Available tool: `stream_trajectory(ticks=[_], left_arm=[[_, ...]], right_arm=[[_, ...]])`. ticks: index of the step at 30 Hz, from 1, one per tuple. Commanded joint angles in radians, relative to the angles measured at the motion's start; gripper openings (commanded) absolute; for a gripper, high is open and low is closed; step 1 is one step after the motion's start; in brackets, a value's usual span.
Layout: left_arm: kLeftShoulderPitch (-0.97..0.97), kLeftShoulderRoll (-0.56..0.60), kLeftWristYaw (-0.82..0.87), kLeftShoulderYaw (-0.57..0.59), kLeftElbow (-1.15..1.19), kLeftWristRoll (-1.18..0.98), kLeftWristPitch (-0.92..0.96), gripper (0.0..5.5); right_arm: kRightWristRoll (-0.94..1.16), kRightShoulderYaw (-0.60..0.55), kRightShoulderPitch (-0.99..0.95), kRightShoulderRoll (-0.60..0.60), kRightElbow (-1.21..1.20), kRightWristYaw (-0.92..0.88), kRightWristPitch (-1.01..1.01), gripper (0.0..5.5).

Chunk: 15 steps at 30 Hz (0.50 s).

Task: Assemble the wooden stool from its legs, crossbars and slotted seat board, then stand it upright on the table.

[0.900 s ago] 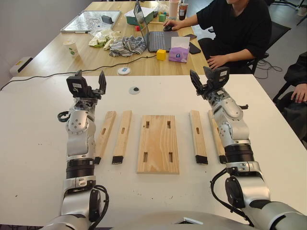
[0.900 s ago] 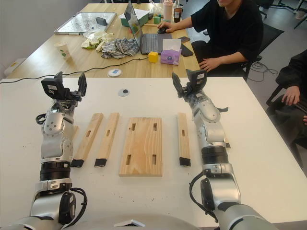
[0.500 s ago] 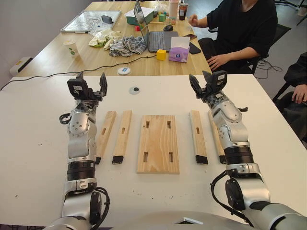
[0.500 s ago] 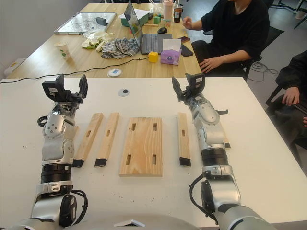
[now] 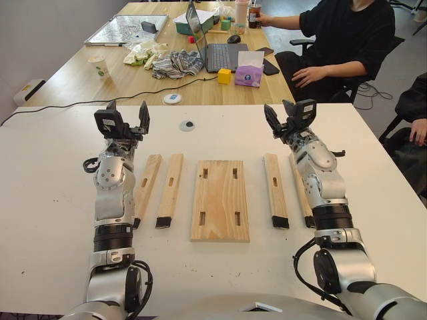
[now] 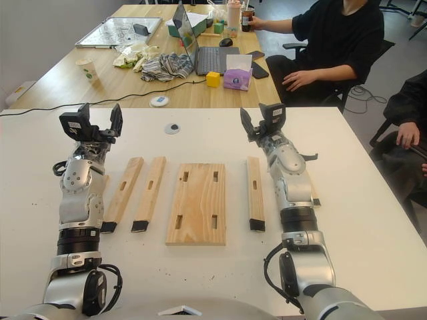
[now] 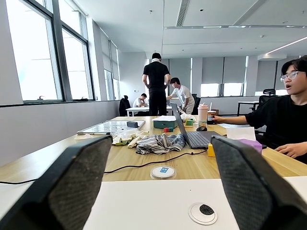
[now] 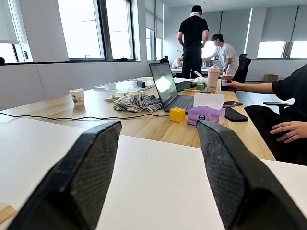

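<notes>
Between paired legs (image 5: 170, 190), the pale seat board (image 5: 220, 200) shows four slots.

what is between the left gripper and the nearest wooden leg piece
Nothing visible. The open left gripper is just beyond the far end of the leftmost slotted light-wood leg piece, which lies flat on the white table. Only bare tabletop lies between them.

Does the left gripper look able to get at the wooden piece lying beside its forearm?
Probably yes: the left gripper is open, raised near the wooden piece's far end, and nothing covers it.
</notes>
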Motion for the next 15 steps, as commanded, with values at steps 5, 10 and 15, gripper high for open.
stream_trajectory(ticks=[5, 10, 15], left_arm=[[0.048, -0.039, 0.021, -0.011, -0.042, 0.01, 0.009, 3.78], [0.06, -0.047, 0.025, -0.011, -0.05, 0.009, 0.01, 3.78], [0.062, -0.047, 0.027, -0.01, -0.051, 0.008, 0.011, 3.78]], right_arm=[[0.002, -0.001, -0.015, -0.002, 0.002, 0.019, 0.013, 2.91], [-0.002, 0.002, -0.017, -0.002, 0.003, 0.023, 0.016, 2.91], [-0.008, 0.0, -0.022, -0.005, 0.007, 0.019, 0.013, 2.91]])
